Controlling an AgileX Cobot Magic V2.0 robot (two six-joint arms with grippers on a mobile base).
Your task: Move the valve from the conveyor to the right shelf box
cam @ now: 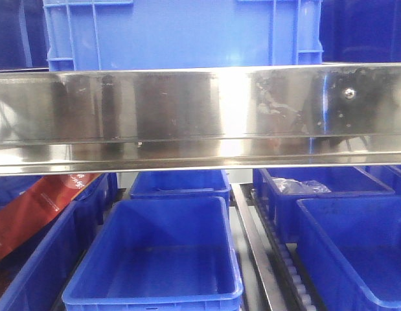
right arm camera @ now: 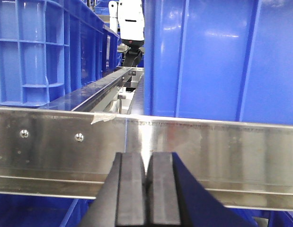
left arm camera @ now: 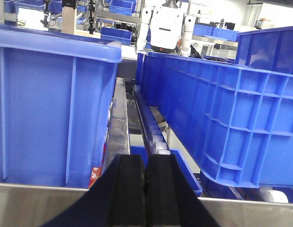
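Note:
No valve shows in any view. My left gripper (left arm camera: 145,163) is shut with nothing between its black pads; it points along the roller track between two blue crates. My right gripper (right arm camera: 146,161) is also shut and empty, its tips close in front of the steel shelf rail (right arm camera: 208,142). In the front view, neither gripper appears. Blue shelf boxes sit on the lower level: one in the middle (cam: 158,259) is empty, one at the right (cam: 355,253) is cut off by the frame edge.
A steel shelf beam (cam: 200,116) spans the front view with a blue crate (cam: 181,32) above it. A roller track (cam: 278,259) divides the lower boxes. A rear right box holds clear plastic bags (cam: 302,186). A red packet (cam: 38,207) lies at left. Tall blue crates (left arm camera: 47,104) flank the left gripper.

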